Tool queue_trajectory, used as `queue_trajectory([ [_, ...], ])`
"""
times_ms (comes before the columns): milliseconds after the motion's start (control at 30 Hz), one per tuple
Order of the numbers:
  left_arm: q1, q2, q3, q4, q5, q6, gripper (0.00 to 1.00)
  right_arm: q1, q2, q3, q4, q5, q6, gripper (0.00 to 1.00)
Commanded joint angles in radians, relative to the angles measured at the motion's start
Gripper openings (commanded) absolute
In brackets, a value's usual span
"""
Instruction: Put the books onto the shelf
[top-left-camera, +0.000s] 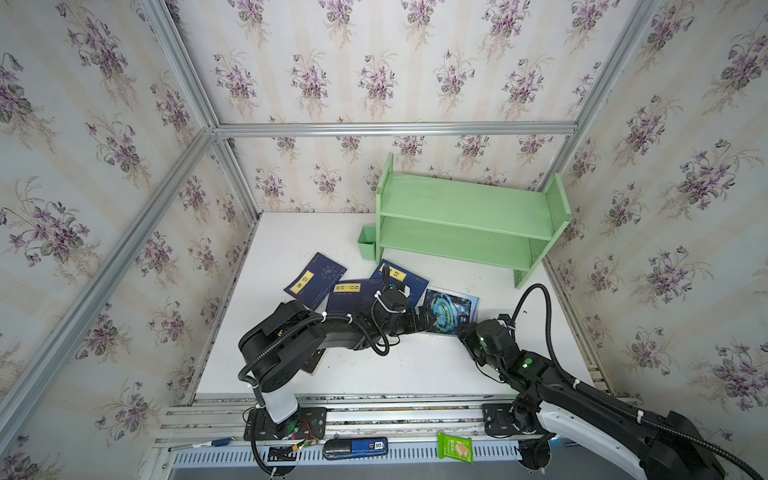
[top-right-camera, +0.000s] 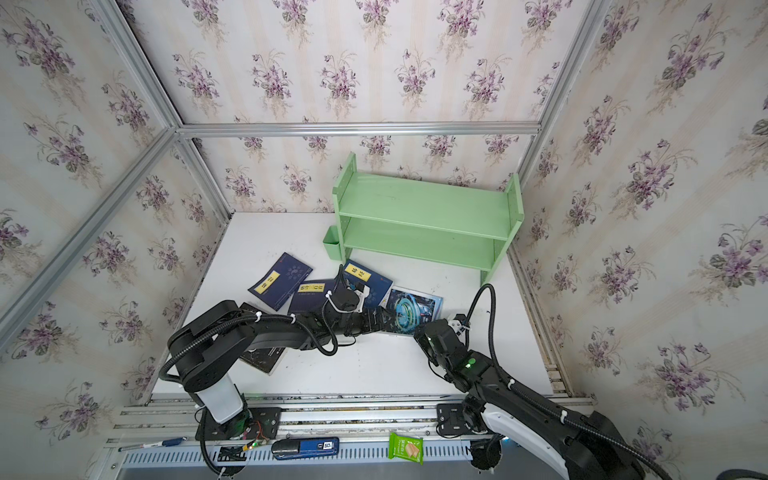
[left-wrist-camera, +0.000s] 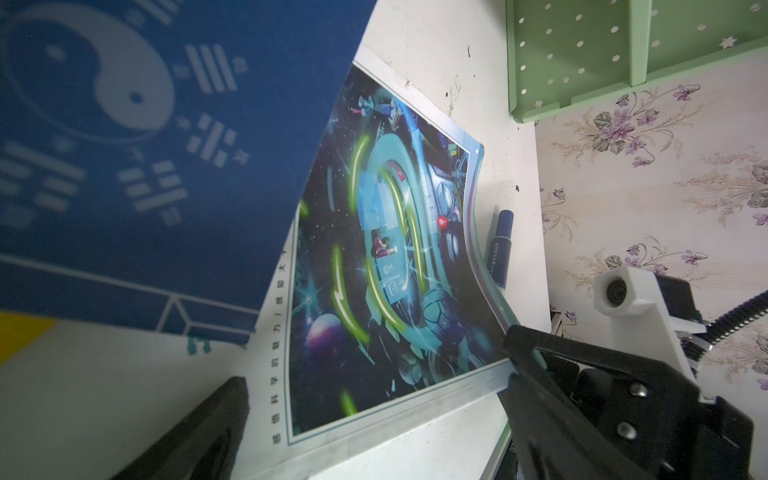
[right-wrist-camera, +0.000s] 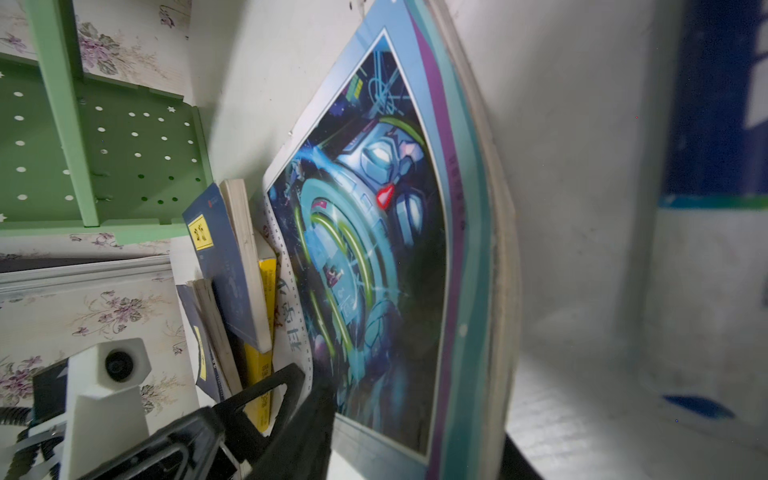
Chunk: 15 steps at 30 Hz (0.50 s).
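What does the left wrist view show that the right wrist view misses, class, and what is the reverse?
Only the left wrist view: the right gripper straddling the sci-fi magazine's corner. Only the right wrist view: two navy books edge-on with page edges showing, and the left arm's camera mount. Both: the magazine, the marker pen and the green shelf.
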Motion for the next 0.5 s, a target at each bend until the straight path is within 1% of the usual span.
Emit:
queue_trajectory([
  [0,0.004,-0.014,-0.012,-0.054,0.009,-0.014,0.99,0.000,0.015,0.010,0.044,0.015,0.035,0.28],
  [33,0.004,-0.020,-0.014,-0.055,0.009,-0.012,0.99,0.000,0.017,0.012,0.035,0.016,0.044,0.19],
  [67,0.006,-0.027,-0.017,-0.057,0.009,-0.011,0.99,0.000,0.016,0.012,0.029,0.019,0.050,0.15],
  [200,0.015,-0.064,-0.031,-0.073,0.011,-0.004,0.99,-0.001,-0.017,0.041,-0.031,0.034,0.045,0.13],
  [333,0.031,-0.120,-0.048,-0.092,0.012,0.006,0.99,0.000,-0.093,0.104,-0.148,0.074,-0.009,0.09],
  [467,0.051,-0.182,-0.053,-0.130,0.019,0.023,0.99,0.000,-0.177,0.150,-0.241,0.098,-0.023,0.06],
])
